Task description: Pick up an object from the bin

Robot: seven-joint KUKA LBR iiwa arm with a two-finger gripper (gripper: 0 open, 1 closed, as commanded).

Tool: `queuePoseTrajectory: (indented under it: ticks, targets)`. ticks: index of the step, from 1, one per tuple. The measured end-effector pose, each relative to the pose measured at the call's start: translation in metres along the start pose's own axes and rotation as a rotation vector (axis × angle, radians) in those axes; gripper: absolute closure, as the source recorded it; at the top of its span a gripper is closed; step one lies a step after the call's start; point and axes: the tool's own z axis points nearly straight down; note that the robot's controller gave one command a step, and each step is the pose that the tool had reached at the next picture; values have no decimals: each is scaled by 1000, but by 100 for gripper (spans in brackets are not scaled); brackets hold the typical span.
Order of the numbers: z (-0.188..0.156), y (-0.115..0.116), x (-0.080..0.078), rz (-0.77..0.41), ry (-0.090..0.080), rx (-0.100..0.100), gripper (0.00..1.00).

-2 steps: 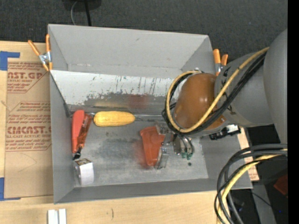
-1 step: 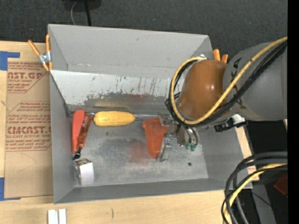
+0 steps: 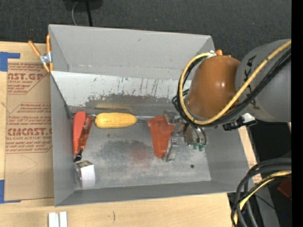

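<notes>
Your arm's orange cover [image 3: 210, 89] sits above the gripper [image 3: 171, 148], just beside a red-orange block [image 3: 159, 134] near the right wall of the bin [image 3: 128, 51]; you cannot tell if it's open.

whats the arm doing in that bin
The robot arm reaches into the grey bin from the right. Its gripper is down near the floor, right beside a red-orange block. Whether it has hold of the block cannot be told. A yellow corn cob, a long orange tool and a small white roll lie further left.
</notes>
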Motion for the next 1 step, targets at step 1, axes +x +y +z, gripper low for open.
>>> queuePoseTrajectory:
  ticks: [1]
  targets:
    - [92, 18, -15, -7, 8, 1, 100]
